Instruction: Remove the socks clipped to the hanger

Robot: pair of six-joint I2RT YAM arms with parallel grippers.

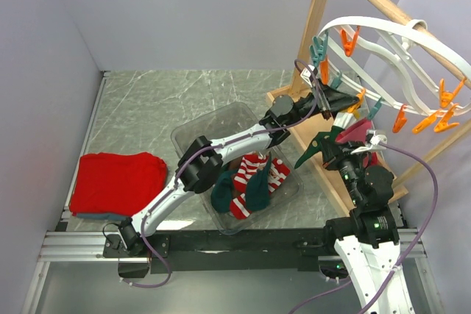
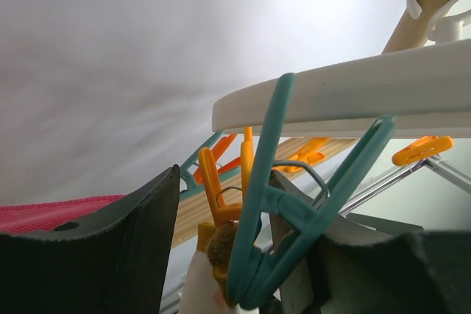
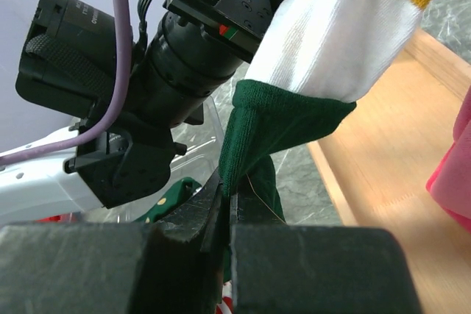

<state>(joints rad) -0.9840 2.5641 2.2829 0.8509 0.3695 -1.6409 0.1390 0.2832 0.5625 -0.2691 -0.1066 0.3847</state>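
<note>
The white ring hanger (image 1: 383, 45) hangs from the wooden rail, with orange and teal pegs on its rim. My left gripper (image 1: 327, 101) is up at the rim. In the left wrist view it (image 2: 243, 207) is open, with a teal peg (image 2: 274, 204), an orange peg (image 2: 215, 193) and a sock's white-and-yellow top (image 2: 200, 284) between its fingers. My right gripper (image 1: 330, 146) is shut on the dark green end (image 3: 283, 119) of that hanging sock (image 1: 315, 148); the pinch shows in the right wrist view (image 3: 229, 200). A pink sock (image 1: 357, 130) hangs beside it.
A clear plastic bin (image 1: 193, 129) below the left arm holds green and red-and-white striped socks (image 1: 250, 182). A folded red cloth (image 1: 118, 182) lies at the left. The wooden frame's base (image 1: 313, 137) and upright (image 1: 315, 20) stand right of the bin.
</note>
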